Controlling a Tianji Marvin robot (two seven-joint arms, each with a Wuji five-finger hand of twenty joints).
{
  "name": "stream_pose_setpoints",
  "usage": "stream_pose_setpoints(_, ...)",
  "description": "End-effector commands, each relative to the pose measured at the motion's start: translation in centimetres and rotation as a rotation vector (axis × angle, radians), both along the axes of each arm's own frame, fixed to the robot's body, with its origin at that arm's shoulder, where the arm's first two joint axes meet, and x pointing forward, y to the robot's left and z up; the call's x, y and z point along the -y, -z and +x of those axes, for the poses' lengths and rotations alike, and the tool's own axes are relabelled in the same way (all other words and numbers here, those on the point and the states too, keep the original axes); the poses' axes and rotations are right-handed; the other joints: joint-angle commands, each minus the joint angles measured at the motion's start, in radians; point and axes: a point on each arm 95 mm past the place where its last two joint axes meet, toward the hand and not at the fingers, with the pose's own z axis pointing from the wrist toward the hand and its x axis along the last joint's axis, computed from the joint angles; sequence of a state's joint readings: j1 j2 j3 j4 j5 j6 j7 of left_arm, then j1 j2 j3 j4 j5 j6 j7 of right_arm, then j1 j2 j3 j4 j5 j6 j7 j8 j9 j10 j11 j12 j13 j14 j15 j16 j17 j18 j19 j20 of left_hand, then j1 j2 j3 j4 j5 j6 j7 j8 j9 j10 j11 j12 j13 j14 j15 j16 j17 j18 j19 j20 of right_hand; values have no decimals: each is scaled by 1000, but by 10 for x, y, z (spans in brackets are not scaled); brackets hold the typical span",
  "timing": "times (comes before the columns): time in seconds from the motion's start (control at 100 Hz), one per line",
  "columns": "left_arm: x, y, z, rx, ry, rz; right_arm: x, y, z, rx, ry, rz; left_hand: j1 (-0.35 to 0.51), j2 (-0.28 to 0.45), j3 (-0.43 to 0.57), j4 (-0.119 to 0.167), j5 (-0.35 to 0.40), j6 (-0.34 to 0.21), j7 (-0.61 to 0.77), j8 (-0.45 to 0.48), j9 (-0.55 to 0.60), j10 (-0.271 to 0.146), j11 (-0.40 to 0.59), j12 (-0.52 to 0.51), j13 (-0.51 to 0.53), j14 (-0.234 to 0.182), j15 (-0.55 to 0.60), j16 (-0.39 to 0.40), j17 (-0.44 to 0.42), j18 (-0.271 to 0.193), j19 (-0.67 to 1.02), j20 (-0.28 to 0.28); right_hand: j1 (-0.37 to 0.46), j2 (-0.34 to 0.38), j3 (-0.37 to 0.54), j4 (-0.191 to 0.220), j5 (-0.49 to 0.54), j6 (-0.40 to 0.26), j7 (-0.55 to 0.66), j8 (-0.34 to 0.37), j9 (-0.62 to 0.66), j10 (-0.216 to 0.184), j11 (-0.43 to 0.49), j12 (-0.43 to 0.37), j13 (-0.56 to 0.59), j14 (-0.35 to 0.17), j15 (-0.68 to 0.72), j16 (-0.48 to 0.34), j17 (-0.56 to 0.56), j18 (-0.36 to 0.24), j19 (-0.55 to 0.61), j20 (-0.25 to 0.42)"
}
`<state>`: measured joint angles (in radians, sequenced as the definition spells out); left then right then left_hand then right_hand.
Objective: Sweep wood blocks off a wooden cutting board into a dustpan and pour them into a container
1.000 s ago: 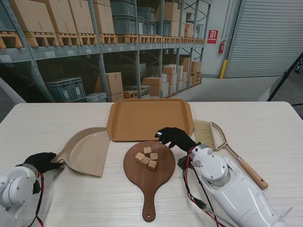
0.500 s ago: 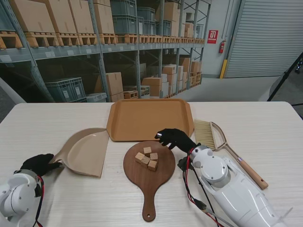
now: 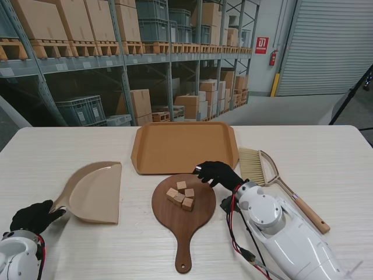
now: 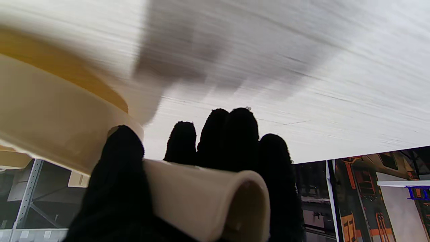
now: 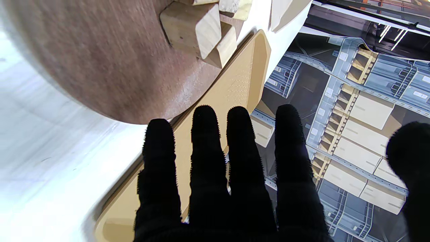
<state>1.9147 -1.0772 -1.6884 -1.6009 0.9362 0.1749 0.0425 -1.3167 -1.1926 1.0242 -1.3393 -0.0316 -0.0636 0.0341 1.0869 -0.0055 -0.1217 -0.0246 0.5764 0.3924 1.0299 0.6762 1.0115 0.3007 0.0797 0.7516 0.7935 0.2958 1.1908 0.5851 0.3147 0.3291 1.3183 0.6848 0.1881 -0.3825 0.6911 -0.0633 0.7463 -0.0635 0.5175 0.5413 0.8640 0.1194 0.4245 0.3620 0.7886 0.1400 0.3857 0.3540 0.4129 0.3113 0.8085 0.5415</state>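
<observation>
Stand view: brush [image 3: 254, 165] lies just right of the empty, spread right hand [image 3: 217, 174], handle trailing toward me; left hand [image 3: 32, 216] grips dustpan [image 3: 93, 191].

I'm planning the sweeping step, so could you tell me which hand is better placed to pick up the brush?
The right hand. It is open and hovers beside the brush, which lies on the robot's right. The left hand already holds the dustpan by its handle on the far left.
</observation>
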Motion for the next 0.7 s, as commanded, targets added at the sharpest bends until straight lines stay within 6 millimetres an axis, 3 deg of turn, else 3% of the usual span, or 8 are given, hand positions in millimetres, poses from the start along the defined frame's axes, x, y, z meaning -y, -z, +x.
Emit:
stream_pose_setpoints(0.0, 6, 1, -7, -1, -1, -16, 2, 5, -6, -20, -4, -10, 153, 175, 88, -5, 48, 10, 59, 28, 59, -295, 1329, 23, 74, -241, 43, 16, -4, 16, 30, 27, -8, 24, -22, 22, 27, -5, 18, 1, 26, -9, 22, 15, 31, -11, 24, 8, 8, 25, 44, 22)
stream_pose_setpoints(0.4, 25, -16, -30, 123, -34, -117, 21, -1, -13, -6, 57, -38, 159, 156, 88, -2, 71, 19, 56, 44, 90, -279, 1362, 75, 95, -252, 98, 27, 4, 25, 36, 34, -5, 25, -15, 21, 40, 10, 15, -1, 29, -5, 21, 15, 31, -7, 26, 8, 7, 27, 49, 18)
stream_pose_setpoints(0.69, 42, -11, -38, 132, 33, -142, 37, -8, -20, 30, 98, -57, 155, 156, 88, -2, 71, 19, 54, 47, 88, -282, 1358, 82, 92, -253, 98, 27, 1, 22, 34, 34, 0, 26, -14, 21, 49, 12, 14, 0, 34, -2, 18, 14, 33, -5, 26, 8, 6, 27, 51, 14)
